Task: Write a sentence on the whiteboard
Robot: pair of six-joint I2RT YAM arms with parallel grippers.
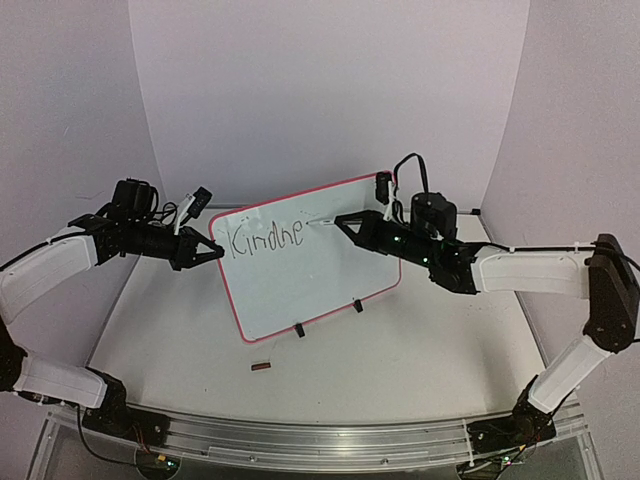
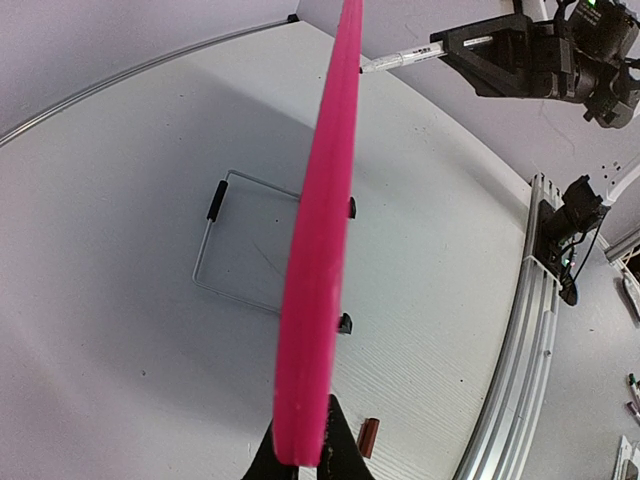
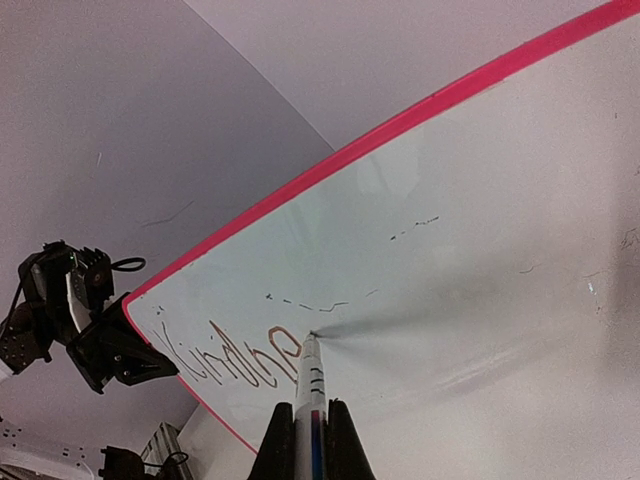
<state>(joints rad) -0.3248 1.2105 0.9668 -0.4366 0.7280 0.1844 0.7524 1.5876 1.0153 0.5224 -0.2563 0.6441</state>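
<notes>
Right end effector (image 1: 343, 220) clenched on a slim white marker (image 3: 309, 378), tip touching the glossy whiteboard (image 1: 320, 285) just right of the uneven dark sentence (image 1: 265, 239), so far "Kindne", left end effector (image 1: 213, 252) pinching its thin red rim, board propped on black clip feet (image 1: 298, 330), matte pale surface (image 1: 420, 360)

Upright red-rimmed whiteboard (image 1: 310, 285) bears dark lettering (image 1: 266, 238), seemingly "Kindne".
</notes>
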